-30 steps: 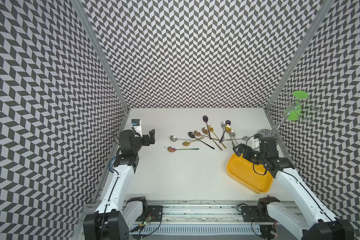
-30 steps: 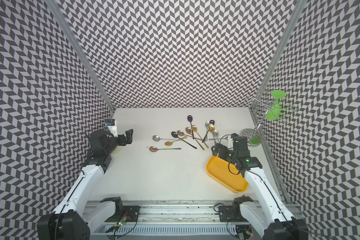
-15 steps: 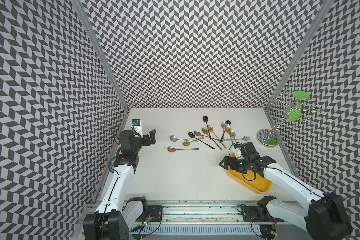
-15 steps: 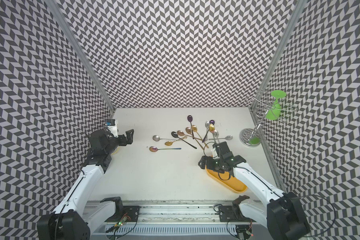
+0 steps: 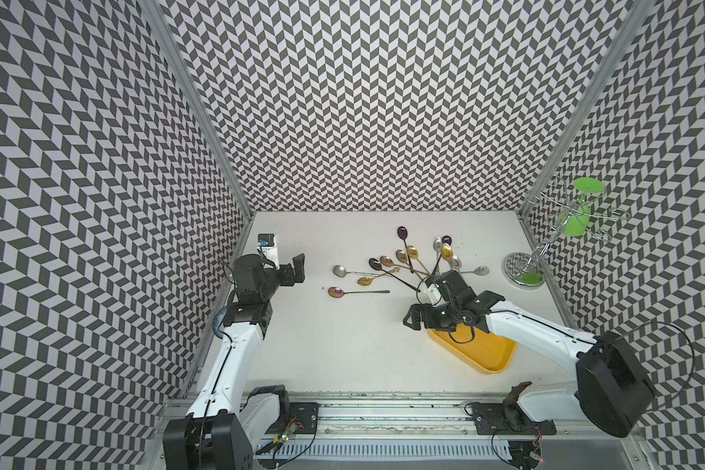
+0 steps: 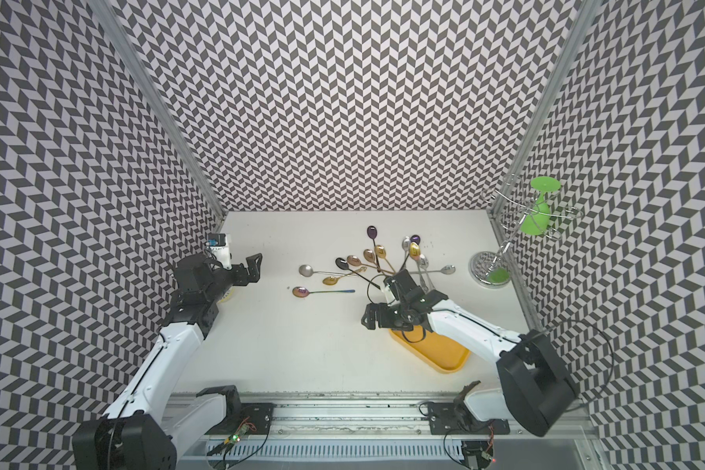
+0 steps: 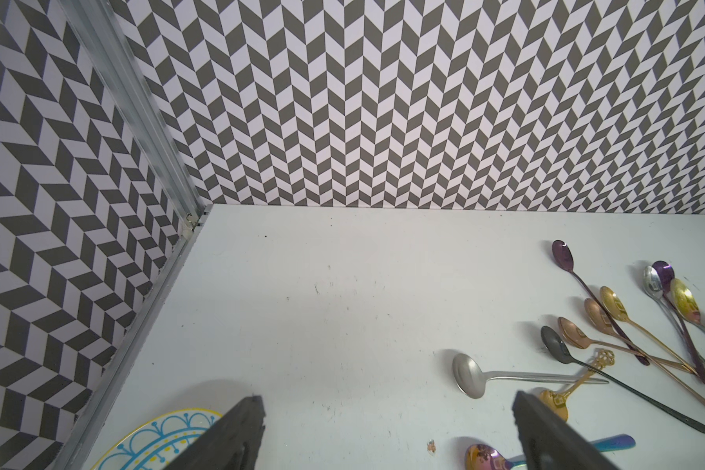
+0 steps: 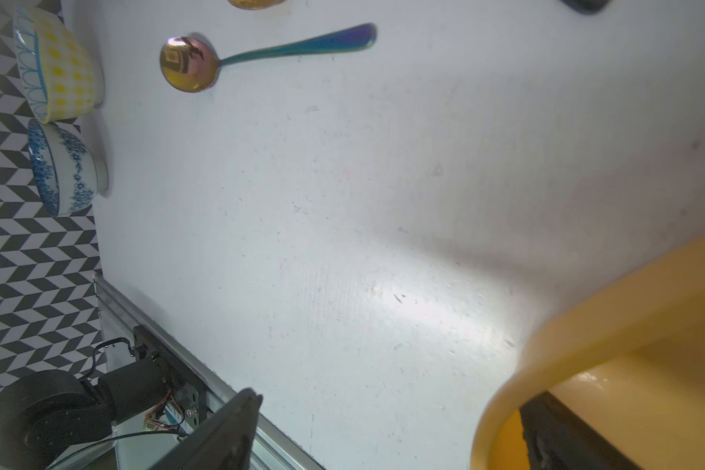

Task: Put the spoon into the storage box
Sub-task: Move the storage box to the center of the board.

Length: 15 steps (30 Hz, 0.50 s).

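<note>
**Pick not started: go for the lone spoon**

Right gripper (image 5: 418,321): fingers wide apart, nothing between them, hanging over the left end of the storage box (image 5: 487,356). In the right wrist view, one finger over bare table (image 5: 342,350), one just past the yellow rim.

Left gripper (image 5: 298,269): fingers apart too, empty, off by the left wall above a patterned bowl (image 7: 155,439).

Storage box: near-right on the table, long axis slanted, no spoon visible inside.

Target, by judgement: the rainbow spoon (image 5: 357,291). Alone on bare table, left of the box, apart from the spoon pile (image 5: 418,260) further back. Skip the pile: crossed handles, likely to drag neighbours.

How to do it well:
- Use the right arm, since the box sits on its side.
- Lift clear of the box rim before moving sideways, or risk snagging the corner.
- Rotate the wrist so the fingers straddle the handle crosswise, at mid-handle, not at the bowl.
- Descend straight until the tips almost touch the table. Thin flat metal, so pinch low and slow.
- Expect pivoting in the pinch. Check for droop after lifting.
- Carry back, line the handle up with the box's long axis, release low.
</note>
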Tool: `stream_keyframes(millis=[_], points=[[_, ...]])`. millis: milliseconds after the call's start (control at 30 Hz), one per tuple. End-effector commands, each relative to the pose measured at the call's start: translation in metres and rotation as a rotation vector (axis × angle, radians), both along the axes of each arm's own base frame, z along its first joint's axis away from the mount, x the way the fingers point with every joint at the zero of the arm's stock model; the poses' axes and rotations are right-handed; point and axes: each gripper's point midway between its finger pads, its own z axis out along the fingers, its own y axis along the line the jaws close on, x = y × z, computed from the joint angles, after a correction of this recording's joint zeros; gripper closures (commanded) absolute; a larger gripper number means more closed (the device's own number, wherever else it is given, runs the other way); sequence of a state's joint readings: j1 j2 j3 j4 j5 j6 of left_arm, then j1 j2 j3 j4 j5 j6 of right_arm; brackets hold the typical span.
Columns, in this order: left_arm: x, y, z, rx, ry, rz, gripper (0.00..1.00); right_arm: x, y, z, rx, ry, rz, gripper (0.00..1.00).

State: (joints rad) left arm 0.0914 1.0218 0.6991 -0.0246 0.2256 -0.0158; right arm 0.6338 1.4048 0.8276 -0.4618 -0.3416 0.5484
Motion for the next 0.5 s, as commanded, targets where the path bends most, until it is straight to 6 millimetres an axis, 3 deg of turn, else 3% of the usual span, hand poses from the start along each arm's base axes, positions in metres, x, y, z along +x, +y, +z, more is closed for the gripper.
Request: stream_keyframes(millis=[0,267,467], points=[[0.0,-0.001,0.015,0.016,-0.045,-0.005,0.01,0.016,0.028,0.011,0.077,-0.05,0.028,0.0],[-0.001,-0.003,0.018,0.028,-0.053,-0.006,0.01,0.048,0.047,0.009,0.028,-0.088,0.063,0.01],[-0.002,-0.004,0.018,0.036,-0.058,-0.008,0.01,0.06,0.01,0.023,-0.177,-0.205,0.087,0.01]])
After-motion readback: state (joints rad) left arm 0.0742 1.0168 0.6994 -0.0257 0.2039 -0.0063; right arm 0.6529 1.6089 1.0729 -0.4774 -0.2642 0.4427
